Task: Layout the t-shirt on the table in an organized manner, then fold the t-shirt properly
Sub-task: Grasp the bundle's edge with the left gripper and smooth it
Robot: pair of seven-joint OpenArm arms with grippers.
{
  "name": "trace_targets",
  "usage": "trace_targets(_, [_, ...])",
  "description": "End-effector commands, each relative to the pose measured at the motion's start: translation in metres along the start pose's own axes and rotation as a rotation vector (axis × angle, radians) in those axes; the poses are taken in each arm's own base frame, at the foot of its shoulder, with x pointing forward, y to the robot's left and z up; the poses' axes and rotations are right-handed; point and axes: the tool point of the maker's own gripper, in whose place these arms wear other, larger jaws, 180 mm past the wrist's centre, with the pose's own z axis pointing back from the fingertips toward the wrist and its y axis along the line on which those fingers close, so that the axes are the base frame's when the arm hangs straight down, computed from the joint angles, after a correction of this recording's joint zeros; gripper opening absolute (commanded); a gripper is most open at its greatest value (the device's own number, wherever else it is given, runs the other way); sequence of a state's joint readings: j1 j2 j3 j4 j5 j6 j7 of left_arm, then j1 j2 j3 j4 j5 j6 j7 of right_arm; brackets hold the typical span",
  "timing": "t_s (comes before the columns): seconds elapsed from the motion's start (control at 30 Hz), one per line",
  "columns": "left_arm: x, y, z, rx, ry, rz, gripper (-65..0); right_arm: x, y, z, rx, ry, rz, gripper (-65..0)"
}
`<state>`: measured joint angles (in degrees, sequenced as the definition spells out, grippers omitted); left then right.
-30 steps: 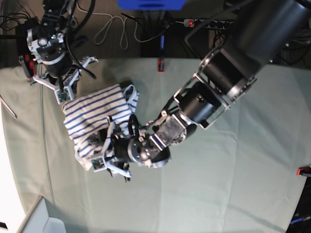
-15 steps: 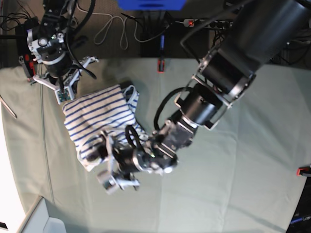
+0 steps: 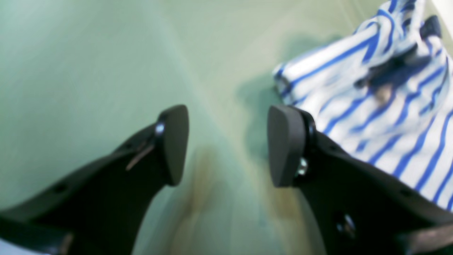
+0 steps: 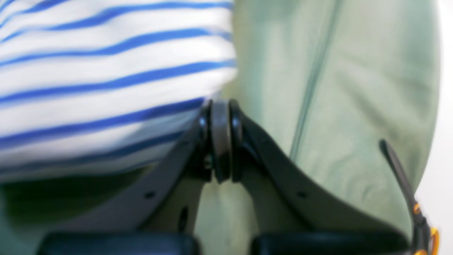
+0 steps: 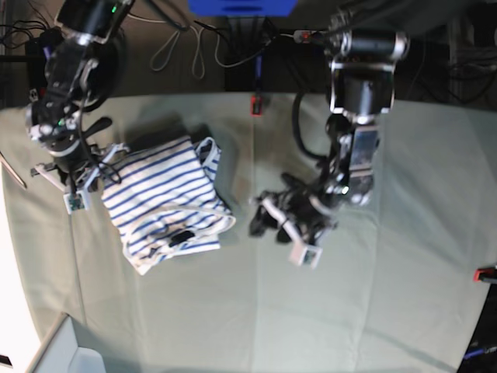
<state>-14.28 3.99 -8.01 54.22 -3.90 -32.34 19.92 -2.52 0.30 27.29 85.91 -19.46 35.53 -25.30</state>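
No readable text, brand, number or sign is found in any view. A small dark label (image 5: 182,235) is seen on the t-shirt (image 5: 155,198), but nothing on it can be made out.

Left end effector (image 3: 226,145) half open; right end effector (image 4: 221,141) pinched closed.

Bunched white t-shirt (image 5: 165,200) with blue stripes, lying rumpled on grey-green table (image 5: 373,295), beside shut right claw (image 5: 87,177)
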Motion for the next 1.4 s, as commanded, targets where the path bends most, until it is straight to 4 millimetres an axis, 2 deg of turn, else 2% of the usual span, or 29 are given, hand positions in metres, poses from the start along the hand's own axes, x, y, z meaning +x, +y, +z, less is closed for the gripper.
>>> trace_targets(0.0, [0.016,-0.012,0.002,-0.030,-0.052,-0.009,-30.7,0.013,-0.020,-0.002,-0.035,-0.040,-0.010,-65.0])
trace_targets(0.07, [-0.002,-0.016,0.015,-0.020,-0.020,-0.012,-30.7,0.009,-0.033,-0.011,-0.044,-0.020,-0.036,-65.0])
trace_targets(0.17, [-0.026,-0.037,0.023,-0.040,0.021,0.001,-30.8,0.006,-0.042,-0.022,-0.037,0.001,-0.054,-65.0])
trace_targets(0.23, [-0.039,-0.060,0.023,-0.068,0.041,0.037,-30.8,0.005,-0.040,-0.026,-0.027,0.007,-0.058,-65.0])
trace_targets(0.37, [-0.061,-0.065,0.026,-0.073,0.076,0.063,-30.8,0.003,-0.036,-0.027,-0.018,0.013,-0.063,-65.0])
trace_targets(0.53, [-0.081,-0.109,0.013,-0.188,0.139,0.007,-30.8,0.000,-0.015,-0.028,0.038,0.014,-0.063,-65.0])
trace_targets(0.6, [-0.076,-0.121,0.008,-0.221,0.124,-0.017,-30.8,-0.004,0.001,-0.028,0.094,0.022,-0.052,-65.0])
trace_targets(0.67, [-0.075,-0.127,0.004,-0.239,0.114,-0.026,-30.8,-0.008,0.007,-0.027,0.102,0.027,-0.059,-65.0])
trace_targets(0.77, [-0.063,-0.129,-0.005,-0.257,0.085,-0.018,-30.8,-0.013,0.017,-0.026,0.116,0.040,-0.068,-65.0])
trace_targets(0.87, [-0.054,-0.128,-0.010,-0.272,0.053,0.057,-30.8,-0.028,0.024,-0.014,0.114,0.051,-0.060,-65.0])
trace_targets(1.07, [-0.033,-0.127,-0.015,-0.289,0.006,0.113,-30.8,-0.012,0.056,0.007,0.153,0.000,0.034,-65.0])
trace_targets(1.23, [-0.035,-0.128,-0.014,-0.293,0.005,0.136,-30.8,-0.015,0.058,0.009,0.152,0.010,0.036,-65.0])
trace_targets(1.33, [-0.043,-0.107,-0.007,-0.265,0.018,0.138,-30.8,-0.016,0.056,0.009,0.148,0.011,0.037,-65.0])
trace_targets(1.37, [-0.048,-0.101,-0.003,-0.256,0.021,0.159,-30.8,-0.018,0.047,0.010,0.128,0.013,0.033,-65.0])
